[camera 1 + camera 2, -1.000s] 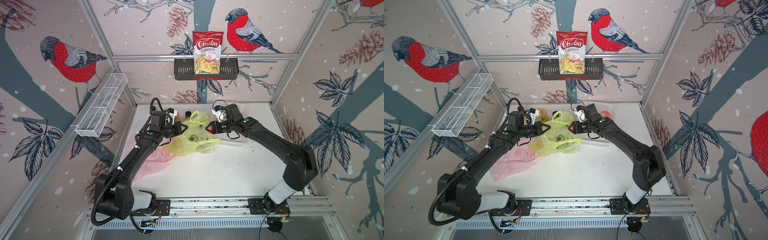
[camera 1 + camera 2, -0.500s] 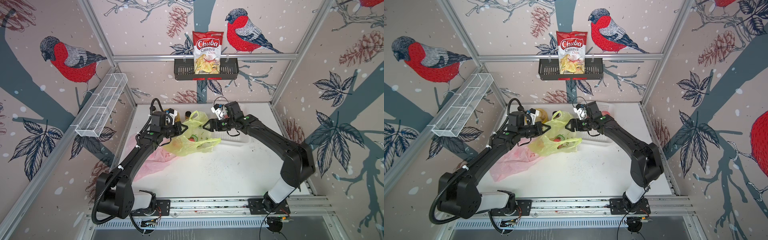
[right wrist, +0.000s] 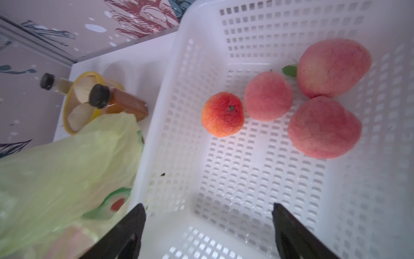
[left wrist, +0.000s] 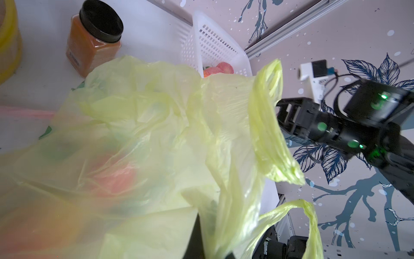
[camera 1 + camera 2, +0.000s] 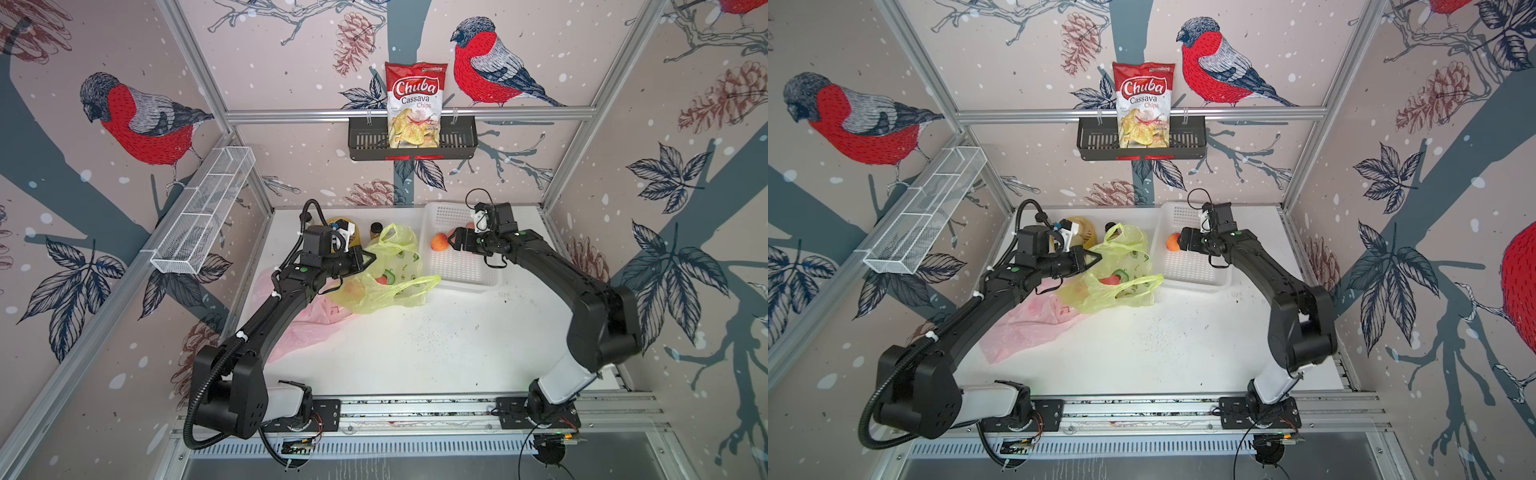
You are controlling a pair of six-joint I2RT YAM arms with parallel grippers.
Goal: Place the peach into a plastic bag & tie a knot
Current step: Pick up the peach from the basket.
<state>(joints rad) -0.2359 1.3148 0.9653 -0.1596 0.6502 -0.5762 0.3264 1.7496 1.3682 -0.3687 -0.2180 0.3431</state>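
Four fruits sit in the white basket: three pink peaches bunched together, plus one orange-red fruit just beside them. Your right gripper hovers over that basket near the orange-red fruit, jaws spread wide, nothing between them. The yellow-green plastic bag slumps on the surface just beside the basket's outer wall. Your left gripper is on the bag's side away from the basket, jaws closed on its raised rim. A pinkish round shape shows through the film, too blurred to name. An amber jar stands near the basket.
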